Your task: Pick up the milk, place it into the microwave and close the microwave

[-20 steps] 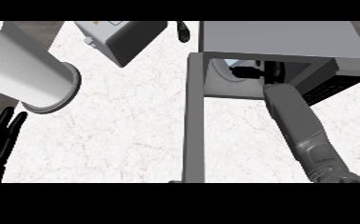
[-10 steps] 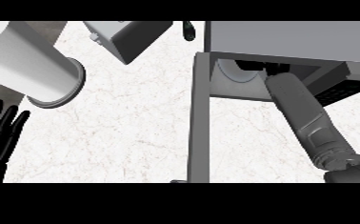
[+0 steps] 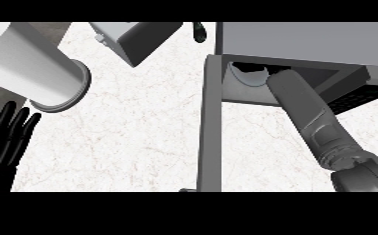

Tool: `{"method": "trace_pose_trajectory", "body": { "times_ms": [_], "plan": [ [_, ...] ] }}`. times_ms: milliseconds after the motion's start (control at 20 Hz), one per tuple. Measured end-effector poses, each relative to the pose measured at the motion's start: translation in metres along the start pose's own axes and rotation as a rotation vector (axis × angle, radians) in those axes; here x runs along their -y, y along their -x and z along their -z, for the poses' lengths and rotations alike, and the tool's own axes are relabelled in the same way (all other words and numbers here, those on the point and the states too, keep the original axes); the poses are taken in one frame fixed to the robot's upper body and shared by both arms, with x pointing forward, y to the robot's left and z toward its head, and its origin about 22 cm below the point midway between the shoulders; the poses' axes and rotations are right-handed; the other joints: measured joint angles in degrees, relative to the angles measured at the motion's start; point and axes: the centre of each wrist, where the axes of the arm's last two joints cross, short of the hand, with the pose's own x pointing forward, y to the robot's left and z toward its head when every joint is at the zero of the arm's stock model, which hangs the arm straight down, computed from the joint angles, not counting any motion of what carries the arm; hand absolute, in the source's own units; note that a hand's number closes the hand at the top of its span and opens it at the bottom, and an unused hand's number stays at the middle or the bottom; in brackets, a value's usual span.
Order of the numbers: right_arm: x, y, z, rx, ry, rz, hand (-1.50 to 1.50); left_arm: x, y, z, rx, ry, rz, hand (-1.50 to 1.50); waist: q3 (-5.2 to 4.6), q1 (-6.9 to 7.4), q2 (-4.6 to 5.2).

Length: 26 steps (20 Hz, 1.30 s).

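milk: not visible, probably inside microwave (image 3: 295, 44) | right forearm (image 3: 306, 109) reaches into its cavity, hand hidden, state cannot tell | left hand (image 3: 15, 134) left of microwave, fingers straight, resting | door (image 3: 212, 129) open, closing remains

right forearm (image 3: 310, 116) inside open microwave (image 3: 295, 44)

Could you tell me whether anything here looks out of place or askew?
Nothing looks spilled or damaged. The microwave door stands open with the right forearm reaching inside, and the left hand rests open at the left edge.
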Motion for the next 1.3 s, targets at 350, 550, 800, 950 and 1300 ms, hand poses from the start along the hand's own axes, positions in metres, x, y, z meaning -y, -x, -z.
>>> {"method": "trace_pose_trajectory", "body": {
  "times_ms": [350, 550, 800, 950, 1300],
  "plan": [
    [-0.002, 0.000, -0.001, -0.014, 0.047, 0.024, -1.50, 0.001, 0.000, -0.006, -0.002, 0.004, 0.009, -1.50, 0.00, -0.45, -0.18],
    [0.003, 0.002, 0.001, -0.030, 0.090, 0.030, -1.50, 0.002, -0.001, -0.007, -0.007, 0.006, 0.011, -1.50, 0.00, -0.71, -0.29],
    [0.008, 0.007, 0.001, -0.025, 0.120, 0.032, -1.50, 0.007, -0.005, -0.011, -0.014, 0.006, 0.019, -1.50, 0.09, -1.15, -0.32],
    [0.012, 0.011, 0.002, -0.016, 0.141, 0.036, -1.50, 0.011, -0.003, -0.008, -0.014, 0.003, 0.018, -1.50, 0.14, -1.34, -0.14],
    [0.027, 0.026, 0.002, -0.017, 0.156, 0.063, -1.50, 0.014, -0.005, -0.013, -0.014, 0.000, 0.014, -1.50, 0.23, -1.62, -0.16]
  ]
}}
